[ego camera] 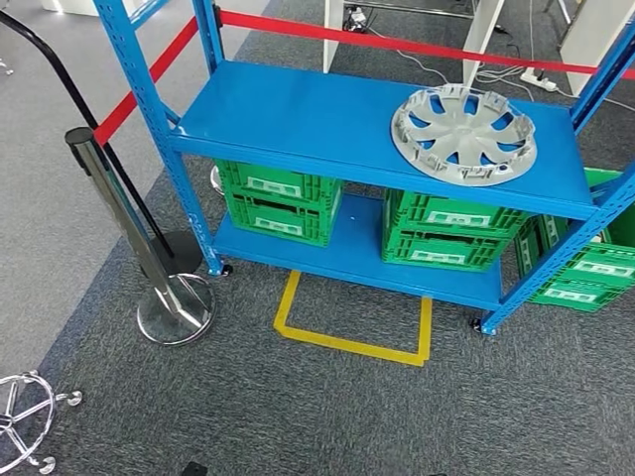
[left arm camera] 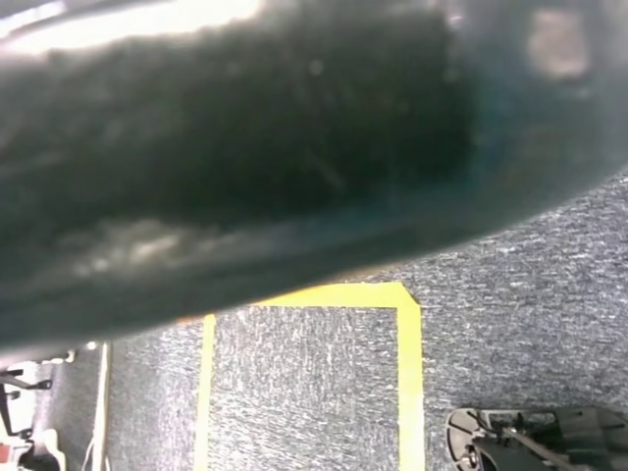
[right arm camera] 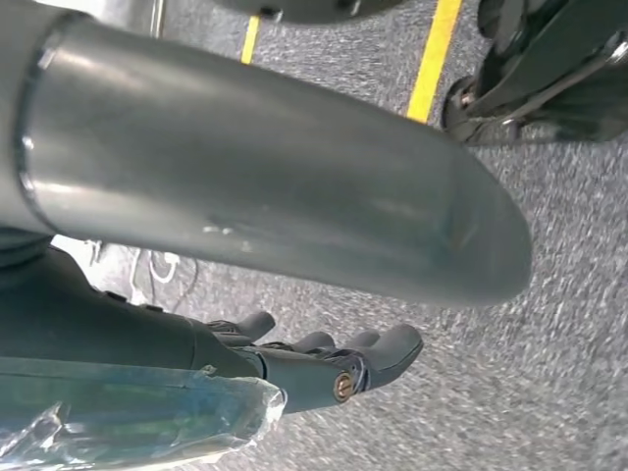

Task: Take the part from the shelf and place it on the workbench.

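A silver wheel cover (ego camera: 463, 134) lies flat on the right half of the blue shelf's top board (ego camera: 300, 114), some way ahead of me. My right hand (right arm camera: 326, 363) hangs low over the grey carpet, its dark fingers (right arm camera: 385, 348) stretched out and apart with nothing in them; its thick grey thumb (right arm camera: 259, 186) crosses the right wrist view. In the left wrist view a dark blurred shape (left arm camera: 259, 147) sits right against the lens, and I cannot make out the left hand's fingers there.
Green crates (ego camera: 281, 203) (ego camera: 442, 233) stand on the lower shelf, more (ego camera: 591, 263) beside it at right. A chrome stanchion (ego camera: 127, 213) with red belt (ego camera: 389, 40) stands left of the shelf. Yellow floor tape (ego camera: 352, 342) marks a box before the shelf. A chair base (ego camera: 23, 416) sits near left.
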